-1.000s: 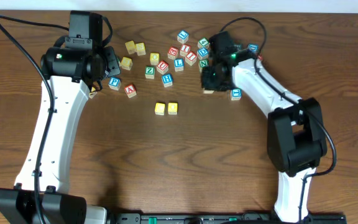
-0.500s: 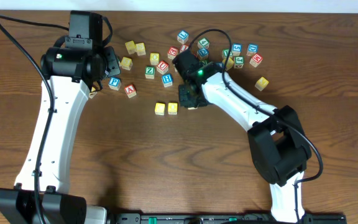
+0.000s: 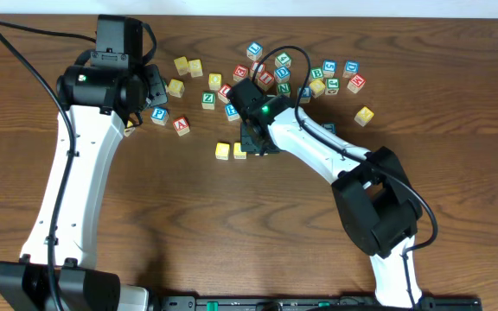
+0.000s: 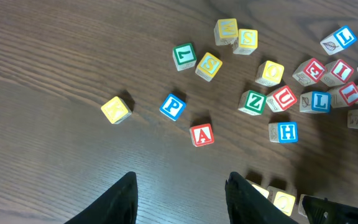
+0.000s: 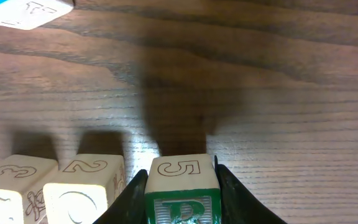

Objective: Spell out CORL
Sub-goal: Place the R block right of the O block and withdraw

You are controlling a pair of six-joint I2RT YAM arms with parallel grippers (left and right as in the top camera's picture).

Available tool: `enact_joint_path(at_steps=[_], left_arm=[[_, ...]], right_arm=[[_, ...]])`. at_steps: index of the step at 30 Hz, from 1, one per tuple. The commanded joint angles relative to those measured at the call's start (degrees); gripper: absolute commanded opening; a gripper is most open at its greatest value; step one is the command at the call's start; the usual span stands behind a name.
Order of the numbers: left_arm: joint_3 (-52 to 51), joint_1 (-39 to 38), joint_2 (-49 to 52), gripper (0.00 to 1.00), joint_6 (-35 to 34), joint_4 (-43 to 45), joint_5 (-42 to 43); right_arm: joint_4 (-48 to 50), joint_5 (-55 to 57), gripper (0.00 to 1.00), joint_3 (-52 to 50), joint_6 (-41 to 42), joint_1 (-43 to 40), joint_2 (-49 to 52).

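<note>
Clamping the green-framed R cube (image 5: pixel 180 208) in the right gripper (image 5: pixel 179 180), fingers (image 5: pixel 129 198) pressed flat on two opposite sides, a 5 showing on the far face. Lined up beside two yellow-topped cubes (image 5: pixel 82 190), just right of the nearer one in the right wrist view, with one finger in the gap. Cannot tell whether down on the table (image 5: pixel 260 93) or just off it. Blue-framed L cube (image 4: pixel 320 101) well apart, in the loose cluster between a red U cube (image 4: pixel 284 98) and a red I cube (image 4: pixel 353 94), above a blue H cube (image 4: pixel 283 132). Left gripper (image 4: pixel 180 180) part open, holding nothing, over the table near a red A cube (image 4: pixel 202 134).
</note>
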Motion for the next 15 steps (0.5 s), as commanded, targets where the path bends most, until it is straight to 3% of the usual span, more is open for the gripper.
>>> enact_joint_path(at_steps=[1, 6, 10, 15], left_arm=[[-0.28, 0.09, -0.52, 0.45, 0.28, -0.11, 0.31], [-0.28, 0.09, -0.52, 0.45, 0.28, -0.11, 0.31], [-0.28, 0.09, -0.52, 0.45, 0.28, -0.11, 0.31], [-0.28, 0.09, -0.52, 0.45, 0.31, -0.09, 0.31]], right_arm=[[0.04, 0.66, 0.28, -0.44, 1.29, 0.50, 2.23], [0.04, -0.46, 0.30, -0.44, 1.44, 0.57, 2.62], [0.02, -0.55, 0.43, -0.44, 1.42, 0.57, 2.62], [-0.87, -0.50, 0.48, 1.46, 1.29, -0.46, 2.27]])
